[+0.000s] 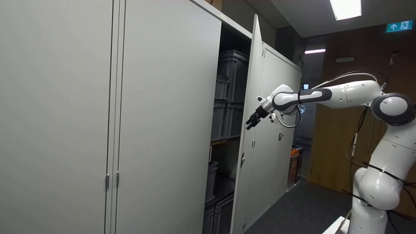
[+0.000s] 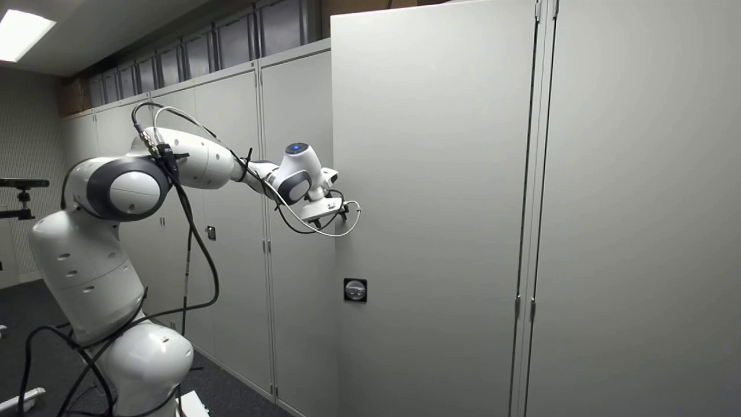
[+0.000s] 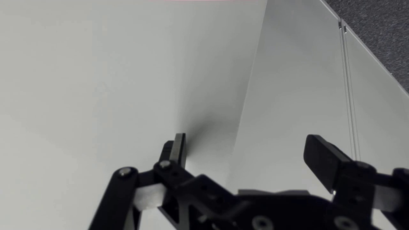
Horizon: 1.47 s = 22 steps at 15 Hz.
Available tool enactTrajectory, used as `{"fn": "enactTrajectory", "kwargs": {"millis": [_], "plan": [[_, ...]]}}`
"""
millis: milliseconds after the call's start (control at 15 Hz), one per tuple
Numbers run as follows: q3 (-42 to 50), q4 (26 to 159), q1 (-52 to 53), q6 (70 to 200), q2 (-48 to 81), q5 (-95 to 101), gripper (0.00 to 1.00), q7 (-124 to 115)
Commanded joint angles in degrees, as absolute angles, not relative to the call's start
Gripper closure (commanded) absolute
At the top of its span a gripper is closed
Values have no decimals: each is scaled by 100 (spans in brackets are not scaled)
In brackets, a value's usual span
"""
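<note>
Your tool (image 3: pixel 246 136), spread wide and empty, is near the ajar cabinet door (image 2: pixel 434 174); best make any contact slowly and squarely, clear of its lock (image 2: pixel 355 290).

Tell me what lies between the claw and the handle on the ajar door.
In an exterior view, only bare panel of the ajar door shows between the claw and the handle.

A ceiling light (image 1: pixel 346 8) glows; a green exit sign (image 1: pixel 399 26) hangs near brown wooden doors (image 1: pixel 331 139); the floor (image 1: pixel 289 208) is dark carpet.
</note>
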<state>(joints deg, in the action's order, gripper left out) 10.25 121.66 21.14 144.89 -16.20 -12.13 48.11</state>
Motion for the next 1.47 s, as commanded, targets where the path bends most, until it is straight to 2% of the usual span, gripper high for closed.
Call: {"fn": "enactTrajectory", "kwargs": {"millis": [0, 733, 1400], "plan": [[759, 11664, 1818, 14177, -1285, -1428, 0, 5068], [339, 11115, 1353, 13797, -853, -1418, 0, 5037], [212, 12054, 1138, 13916, -1492, -1284, 0, 4855]]}}
